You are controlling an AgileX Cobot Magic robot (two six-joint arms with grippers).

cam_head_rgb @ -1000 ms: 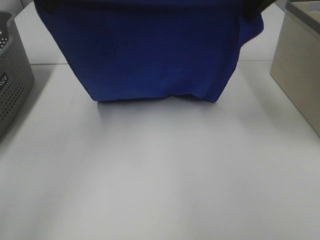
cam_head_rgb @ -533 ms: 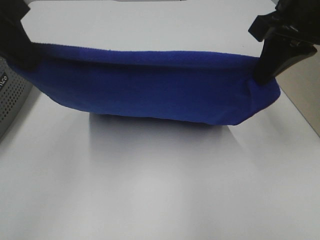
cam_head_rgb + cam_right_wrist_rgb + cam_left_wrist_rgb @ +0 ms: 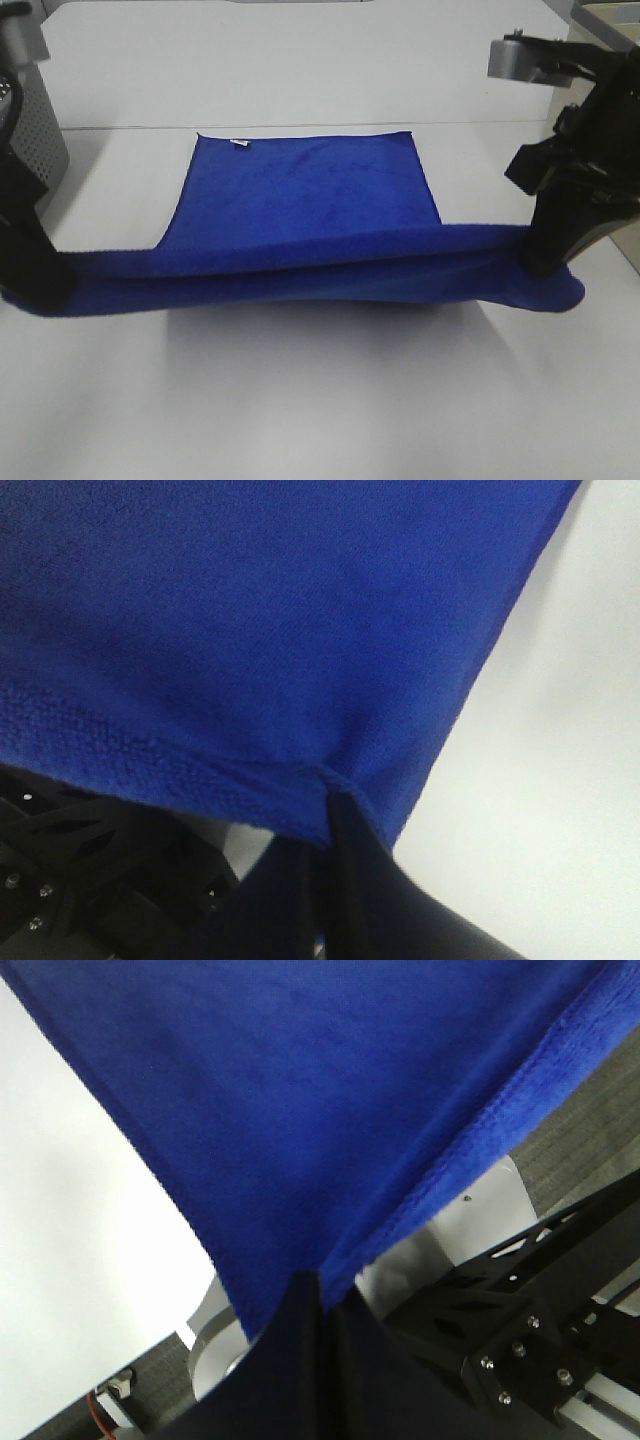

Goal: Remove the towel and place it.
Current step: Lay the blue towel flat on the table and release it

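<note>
The towel (image 3: 300, 195) is deep blue; its far half lies flat on the white table (image 3: 320, 400), with a small white tag (image 3: 240, 143) at the far edge. Its near edge is stretched well above the table between my two grippers. My left gripper (image 3: 42, 288) is shut on the towel's near left corner, and my right gripper (image 3: 542, 266) is shut on the near right corner. In the left wrist view the fingertips (image 3: 300, 1310) pinch the towel (image 3: 300, 1110) at its hem. The right wrist view shows the same pinch, fingertips (image 3: 345, 820) on the towel (image 3: 250, 610).
A grey perforated basket (image 3: 38, 135) stands at the far left behind my left arm. A beige box (image 3: 612, 14) shows at the far right corner behind my right arm. The table runs on bare in front of the towel.
Both grippers have come down and toward the near side with the towel. It hung as a curtain a second ago; now its far half lies flat on the table.
</note>
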